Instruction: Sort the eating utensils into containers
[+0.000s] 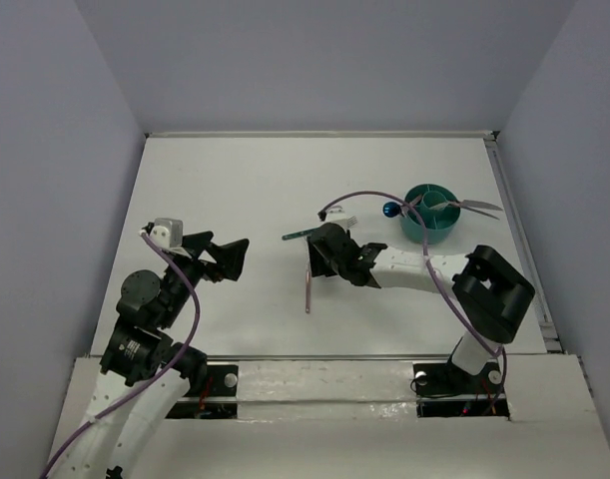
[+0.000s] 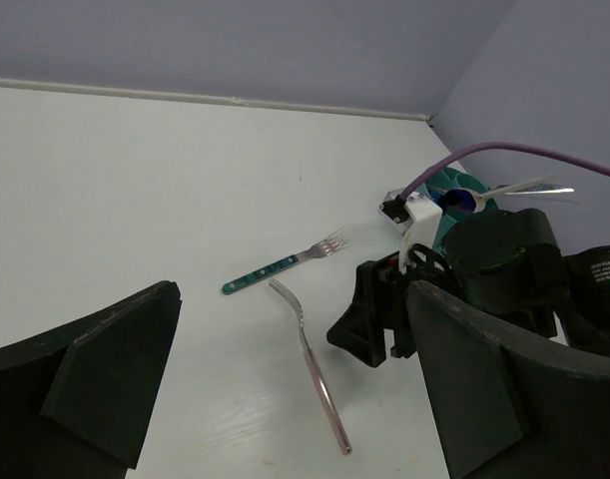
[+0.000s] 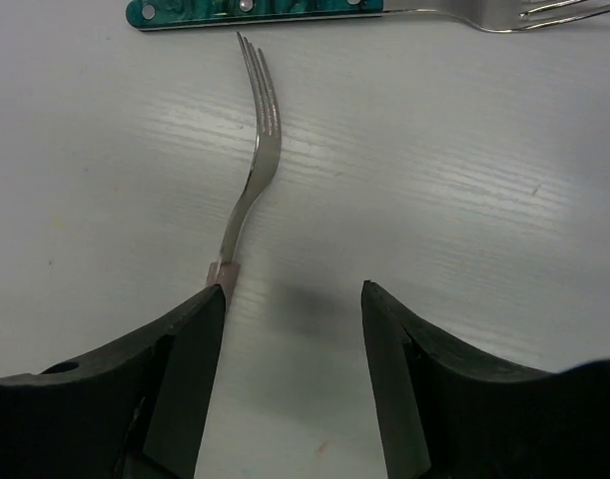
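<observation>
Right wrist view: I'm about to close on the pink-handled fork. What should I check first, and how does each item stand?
1. Right end effector open, nothing held: ok.
2. Pink-handled fork centred between the fingers: not ok. Its handle disappears behind one finger, and the gap holds nothing.
3. Teal-handled fork clear of the grasp: ok. It lies crosswise beyond the tines, away from the fingers.
4. Left end effector out of the way: ok. It is open and well aside.
5. Teal cup has room: cannot tell. Utensils already stick out.

bright even light, soft faint shadows, streaky sheen on table (image 3: 404, 150), fork (image 3: 262, 120) glinting, sharp focus
</observation>
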Robot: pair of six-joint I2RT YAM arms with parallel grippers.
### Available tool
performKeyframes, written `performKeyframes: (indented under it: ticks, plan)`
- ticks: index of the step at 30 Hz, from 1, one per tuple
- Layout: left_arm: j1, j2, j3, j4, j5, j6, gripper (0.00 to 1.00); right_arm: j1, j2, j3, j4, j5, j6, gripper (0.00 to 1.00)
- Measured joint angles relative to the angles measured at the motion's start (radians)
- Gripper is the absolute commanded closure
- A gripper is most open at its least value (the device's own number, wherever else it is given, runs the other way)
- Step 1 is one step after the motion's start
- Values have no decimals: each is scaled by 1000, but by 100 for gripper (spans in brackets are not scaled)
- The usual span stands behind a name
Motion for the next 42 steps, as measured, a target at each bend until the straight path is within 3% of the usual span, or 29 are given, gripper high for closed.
performKeyframes:
  ticks: [8, 18, 22, 23, 25, 29, 31, 37, 42]
  plan:
    - [0, 0, 0, 0, 1, 0, 1, 43, 176, 125, 1, -4, 31, 32]
    - [0, 0, 0, 0, 1, 0, 1, 58, 239, 183, -46, 21, 53, 47]
    - [0, -1, 0, 0, 1, 0, 1, 58, 253, 198, -66, 37, 55, 69]
    - [0, -1, 0, 0, 1, 0, 1, 58, 254, 203, -77, 47, 57, 78]
    - [0, -1, 0, 0, 1, 0, 1, 58, 258, 212, -92, 55, 56, 85]
    - [0, -3, 0, 0, 4, 0, 1, 58, 260, 229, -122, 68, 57, 88]
    - [0, -8, 0, 0, 5, 0, 1, 58, 260, 236, -135, 76, 56, 99]
    - [0, -15, 0, 0, 6, 0, 1, 58, 237, 245, -159, 101, 50, 100]
    - [0, -16, 0, 0, 6, 0, 1, 58, 76, 214, -133, 100, 33, 100]
